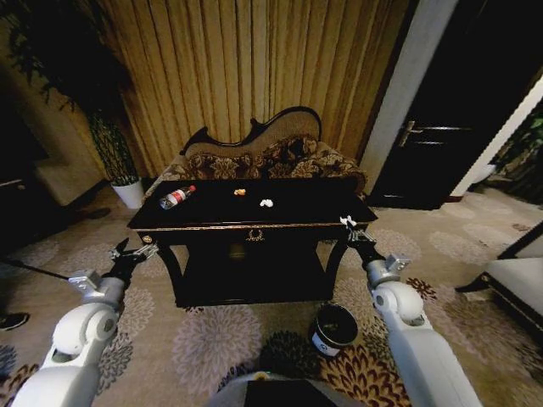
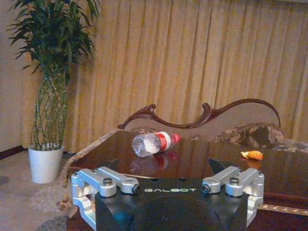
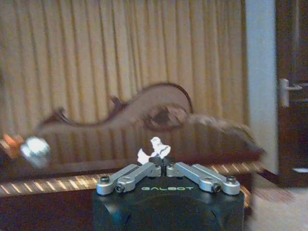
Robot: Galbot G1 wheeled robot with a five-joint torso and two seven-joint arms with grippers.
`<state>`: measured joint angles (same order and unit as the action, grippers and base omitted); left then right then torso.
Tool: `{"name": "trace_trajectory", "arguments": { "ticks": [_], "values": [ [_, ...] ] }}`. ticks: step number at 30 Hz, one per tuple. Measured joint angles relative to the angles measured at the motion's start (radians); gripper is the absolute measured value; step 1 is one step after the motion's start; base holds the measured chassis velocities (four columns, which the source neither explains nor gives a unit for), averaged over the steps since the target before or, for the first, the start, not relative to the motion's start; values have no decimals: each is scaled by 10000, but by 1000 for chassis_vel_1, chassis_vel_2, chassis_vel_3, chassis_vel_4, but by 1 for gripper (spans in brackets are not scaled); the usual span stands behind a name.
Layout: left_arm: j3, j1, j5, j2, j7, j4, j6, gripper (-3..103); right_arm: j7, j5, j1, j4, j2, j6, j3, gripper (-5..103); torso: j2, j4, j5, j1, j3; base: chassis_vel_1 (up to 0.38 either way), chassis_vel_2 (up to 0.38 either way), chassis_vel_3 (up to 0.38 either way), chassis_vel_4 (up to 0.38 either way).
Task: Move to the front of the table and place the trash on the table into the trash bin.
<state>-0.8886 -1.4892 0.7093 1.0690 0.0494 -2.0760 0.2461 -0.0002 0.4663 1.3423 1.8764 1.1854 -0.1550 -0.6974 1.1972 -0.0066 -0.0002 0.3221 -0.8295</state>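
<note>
Right gripper point(image 1: 347, 222) sits at the table's point(image 1: 339, 206) front right corner, fingers clenched together on a white crumpled scrap point(image 3: 155, 149), which pokes up from the tips in the right wrist view. Left gripper point(image 1: 130, 248) is off the table's front left corner, spread wide and empty. Bottle point(image 1: 176, 197) lies on its side on the left of the tabletop, well apart from both grippers: clear plastic, red label and cap. Orange scrap point(image 1: 240, 192) and another white scrap point(image 1: 266, 203) lie mid-table. Left wrist view shows bottle and orange scrap close up. Head view alone gives the trash bin point(image 1: 334, 329): black, white label, on the carpet beside the right arm.
</note>
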Motion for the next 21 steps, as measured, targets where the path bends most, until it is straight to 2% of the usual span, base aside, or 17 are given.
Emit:
{"name": "trace_trajectory", "arguments": {
  "ticks": [5, 8, 12, 21],
  "values": [
    [-131, 2, 42, -76, -33, 143, -128, 100, 1, -439, 267, -1362, 222, 326, -2, 1, 1, -1, 1, -4, 2, 0, 0, 0, 0],
    [-160, 87, 76, -60, -78, 280, -211, 100, 1, -651, 235, -2070, 486, 127, 106, 1, 3, 0, 4, -7, 3, 0, 0, 0, 0],
    [-172, 191, 95, 102, -151, 517, -355, 100, 0, -1402, -185, -3965, 966, -146, 340, 1, 2, 1, 1, -5, 2, 0, 0, 0, 0],
    [-225, 144, 136, 96, -267, 701, -582, 100, -1, -2276, -752, -6453, 1053, -74, 392, 1, 3, -1, 3, -5, 2, 0, 0, 0, 0]
  ]
}}
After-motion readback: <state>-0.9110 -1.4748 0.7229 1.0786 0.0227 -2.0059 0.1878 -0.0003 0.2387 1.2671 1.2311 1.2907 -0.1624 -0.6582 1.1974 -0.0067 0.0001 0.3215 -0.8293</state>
